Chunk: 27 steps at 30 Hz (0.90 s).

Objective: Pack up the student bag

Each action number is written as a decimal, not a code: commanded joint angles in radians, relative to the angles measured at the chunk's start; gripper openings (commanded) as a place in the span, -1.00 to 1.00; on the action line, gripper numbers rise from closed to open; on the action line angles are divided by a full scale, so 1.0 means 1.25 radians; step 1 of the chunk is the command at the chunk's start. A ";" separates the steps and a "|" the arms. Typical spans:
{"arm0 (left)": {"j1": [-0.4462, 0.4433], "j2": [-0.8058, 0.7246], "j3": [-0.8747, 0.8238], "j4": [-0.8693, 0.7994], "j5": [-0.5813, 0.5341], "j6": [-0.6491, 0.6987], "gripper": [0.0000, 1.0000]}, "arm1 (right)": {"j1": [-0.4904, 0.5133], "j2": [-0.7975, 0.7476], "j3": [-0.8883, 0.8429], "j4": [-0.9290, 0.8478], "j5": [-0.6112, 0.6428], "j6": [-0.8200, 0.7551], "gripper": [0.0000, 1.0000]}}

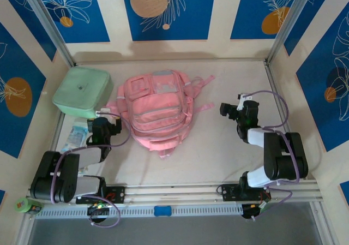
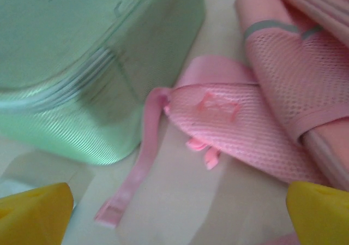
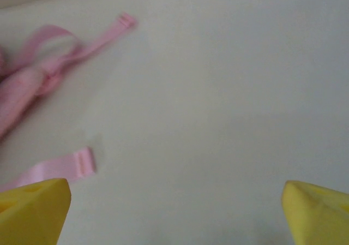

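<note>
The student bag [image 1: 155,108], a soft pink backpack, lies flat in the middle of the table with its straps spread out. My left gripper [image 1: 107,117] hovers at the bag's left side, between it and a mint-green box. In the left wrist view the gripper [image 2: 177,223] is open, its yellow fingertips [image 2: 34,212] wide apart above bare table, with the bag's mesh strap pad [image 2: 245,125] and a loose pink strap [image 2: 136,163] just ahead. My right gripper [image 1: 233,108] stands right of the bag. In its own view it [image 3: 174,212] is open over bare table, with strap ends [image 3: 60,171] at the left.
A mint-green square lidded box [image 1: 83,90] [image 2: 82,65] sits at the back left, close to the bag. A small pale blue item [image 1: 73,137] lies in front of it by the left arm. A green tape roll [image 1: 22,205] rests at the near left corner. Walls enclose the table.
</note>
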State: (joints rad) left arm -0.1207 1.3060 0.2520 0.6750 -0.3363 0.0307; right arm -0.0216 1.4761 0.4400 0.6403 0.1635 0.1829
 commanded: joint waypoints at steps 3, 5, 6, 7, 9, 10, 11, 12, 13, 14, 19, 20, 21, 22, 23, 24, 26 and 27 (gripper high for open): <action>0.007 0.041 0.073 0.088 0.132 0.047 0.98 | 0.003 0.038 -0.006 0.115 -0.118 -0.064 0.98; 0.007 0.057 0.086 0.083 0.174 0.054 0.98 | 0.010 0.038 -0.014 0.122 -0.089 -0.064 0.98; 0.007 0.066 0.091 0.088 0.196 0.055 0.98 | 0.013 0.038 -0.015 0.124 -0.085 -0.066 0.98; 0.007 0.078 0.088 0.108 0.217 0.056 0.98 | 0.016 0.037 -0.017 0.126 -0.079 -0.069 0.98; 0.008 0.124 0.060 0.206 0.215 0.048 0.98 | 0.017 0.038 -0.017 0.128 -0.074 -0.069 0.98; 0.008 0.155 0.050 0.258 0.201 0.042 0.98 | 0.015 0.037 -0.016 0.125 -0.079 -0.068 0.98; 0.008 0.194 0.047 0.299 0.201 0.046 0.98 | 0.015 0.037 -0.016 0.126 -0.080 -0.068 0.98; 0.007 0.225 0.053 0.332 0.206 0.055 0.98 | 0.015 0.038 -0.015 0.127 -0.081 -0.068 0.98; 0.008 0.207 0.065 0.282 0.198 0.046 0.98 | 0.014 0.037 -0.015 0.125 -0.081 -0.068 0.98; 0.008 0.194 0.088 0.208 0.161 0.028 0.99 | 0.014 0.037 -0.016 0.125 -0.081 -0.067 0.98; 0.019 0.209 0.088 0.234 0.132 0.008 0.99 | 0.015 0.038 -0.016 0.124 -0.081 -0.068 0.98; 0.019 0.207 0.089 0.228 0.132 0.004 0.99 | 0.014 0.038 -0.015 0.125 -0.081 -0.068 0.98; 0.019 0.209 0.088 0.239 0.130 0.008 0.99 | 0.015 0.038 -0.016 0.125 -0.081 -0.068 0.98; 0.018 0.207 0.088 0.235 0.129 0.007 0.99 | 0.016 0.038 -0.016 0.125 -0.080 -0.068 0.98; 0.018 0.208 0.088 0.234 0.130 0.006 0.99 | 0.016 0.038 -0.016 0.124 -0.080 -0.068 0.98; 0.019 0.208 0.088 0.236 0.130 0.007 0.99 | 0.017 0.038 -0.015 0.124 -0.079 -0.069 0.98; 0.018 0.209 0.088 0.237 0.130 0.007 0.99 | 0.014 0.040 -0.010 0.118 -0.084 -0.067 0.98; 0.019 0.208 0.089 0.233 0.130 0.007 0.99 | 0.013 0.040 -0.011 0.118 -0.083 -0.067 0.98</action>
State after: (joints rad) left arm -0.1085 1.5593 0.3458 0.9394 -0.1616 0.0536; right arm -0.0040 1.5280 0.4038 0.7559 0.0769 0.1181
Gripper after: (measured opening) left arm 0.994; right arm 0.991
